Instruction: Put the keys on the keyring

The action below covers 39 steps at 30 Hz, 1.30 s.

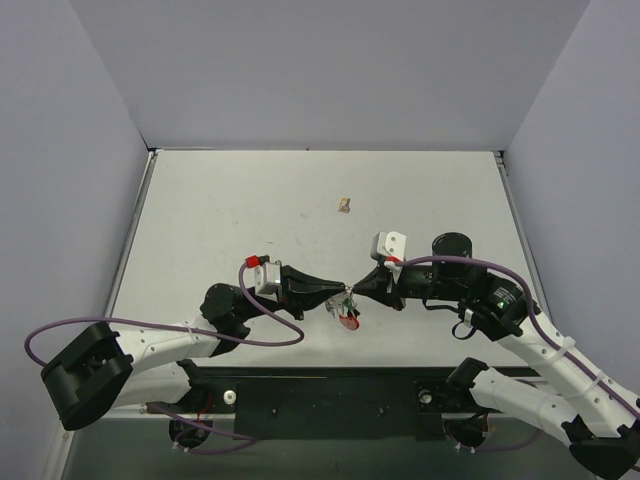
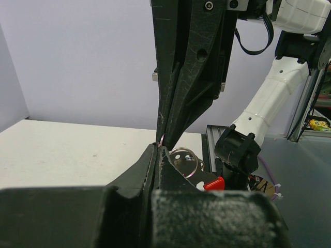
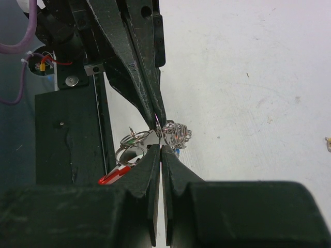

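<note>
The keys (image 1: 348,314) are a tiny silver cluster with a red bit, hanging well above the table between my two grippers. My left gripper (image 1: 338,296) and right gripper (image 1: 360,287) meet tip to tip over them. In the left wrist view my left gripper (image 2: 158,150) is shut, pinching thin ring wire, with the keyring (image 2: 185,156) and a red-headed key (image 2: 213,183) just behind. In the right wrist view my right gripper (image 3: 161,148) is shut at the coiled keyring (image 3: 175,133). A looser ring (image 3: 129,145) and the red bit (image 3: 115,174) hang to the left.
A small tan lump (image 1: 344,205) lies on the white table (image 1: 250,200) further back, and it also shows at the right edge of the right wrist view (image 3: 328,143). The black mounting rail (image 1: 330,395) runs along the near edge below the keys. Grey walls enclose the table.
</note>
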Motion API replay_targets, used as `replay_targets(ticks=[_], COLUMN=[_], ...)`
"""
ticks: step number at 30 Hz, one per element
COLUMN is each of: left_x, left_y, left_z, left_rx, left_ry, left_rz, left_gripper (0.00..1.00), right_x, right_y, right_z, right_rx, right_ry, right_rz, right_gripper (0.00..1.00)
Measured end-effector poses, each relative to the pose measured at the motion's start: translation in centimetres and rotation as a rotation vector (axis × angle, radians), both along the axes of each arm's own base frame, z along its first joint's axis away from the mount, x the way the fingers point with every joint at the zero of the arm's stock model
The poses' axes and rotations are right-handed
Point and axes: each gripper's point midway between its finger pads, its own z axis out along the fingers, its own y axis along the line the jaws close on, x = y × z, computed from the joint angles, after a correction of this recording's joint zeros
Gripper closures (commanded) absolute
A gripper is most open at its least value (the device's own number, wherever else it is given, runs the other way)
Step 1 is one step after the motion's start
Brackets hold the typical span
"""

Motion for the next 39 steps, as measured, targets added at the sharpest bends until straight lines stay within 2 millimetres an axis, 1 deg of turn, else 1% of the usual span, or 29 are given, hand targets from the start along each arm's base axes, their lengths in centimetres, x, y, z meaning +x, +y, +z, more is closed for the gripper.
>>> replay_targets(ticks=[22,29,39], left_x=[0.02,-0.04,0.0], left_y=[0.0,0.32,0.32], left_z=[0.01,0.63,0.61], left_rx=[-0.001,-0.017,-0.016], left_ry=[0.003,-0.013,-0.014], left_rz=[0.001,0.011,0.013], left_gripper=[1.0,1.0,1.0], right_x=[0.25,0.26,-0.02], right_y=[0.12,0.11,0.22], right_z=[0.3,0.3,0.35], right_rx=[0.014,0.014,0.019], right_ry=[0.007,0.006,0.012], right_rz=[-0.017,-0.017,-0.001], right_gripper=[1.0,1.0,1.0])
